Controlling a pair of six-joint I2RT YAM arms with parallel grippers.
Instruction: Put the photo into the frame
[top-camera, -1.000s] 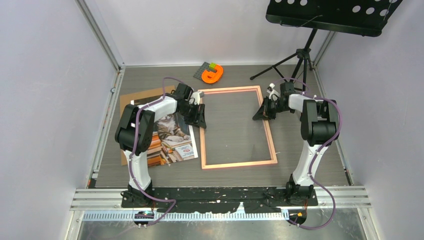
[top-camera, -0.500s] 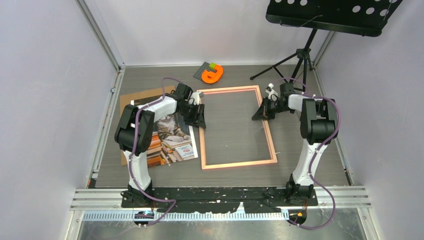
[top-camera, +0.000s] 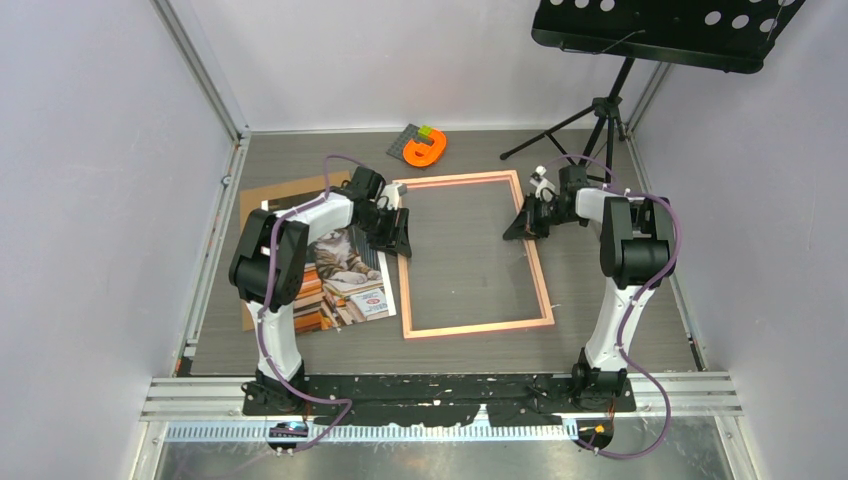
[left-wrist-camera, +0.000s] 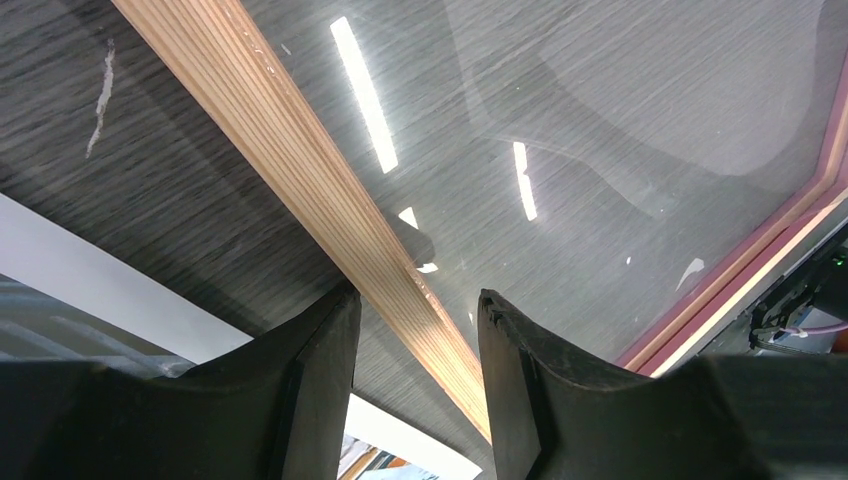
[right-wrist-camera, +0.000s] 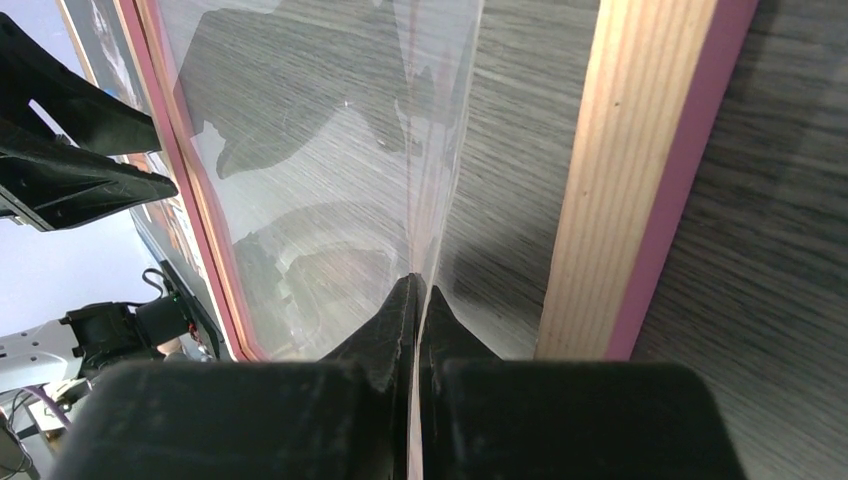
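The pink frame (top-camera: 475, 327) lies flat in the middle of the table. The cat photo (top-camera: 345, 270) lies to its left on the brown backing board (top-camera: 290, 190). My left gripper (top-camera: 403, 240) is open, its fingers straddling the frame's left rail (left-wrist-camera: 300, 150) without touching it; in the left wrist view the gripper (left-wrist-camera: 418, 340) has the photo's white border (left-wrist-camera: 110, 285) beside it. My right gripper (top-camera: 520, 228) is shut on the edge of the clear pane (right-wrist-camera: 330, 150), just inside the frame's right rail (right-wrist-camera: 630, 170). In the right wrist view the gripper (right-wrist-camera: 418, 290) holds that edge tilted up.
An orange object on a small grey plate (top-camera: 424, 146) sits at the back centre. A black music stand's tripod (top-camera: 600, 125) stands at the back right, its tray overhead. Grey walls close in left and right.
My right gripper has shifted very slightly left and towards the back with the pane's edge. The left arm, the frame and the photo have not visibly moved.
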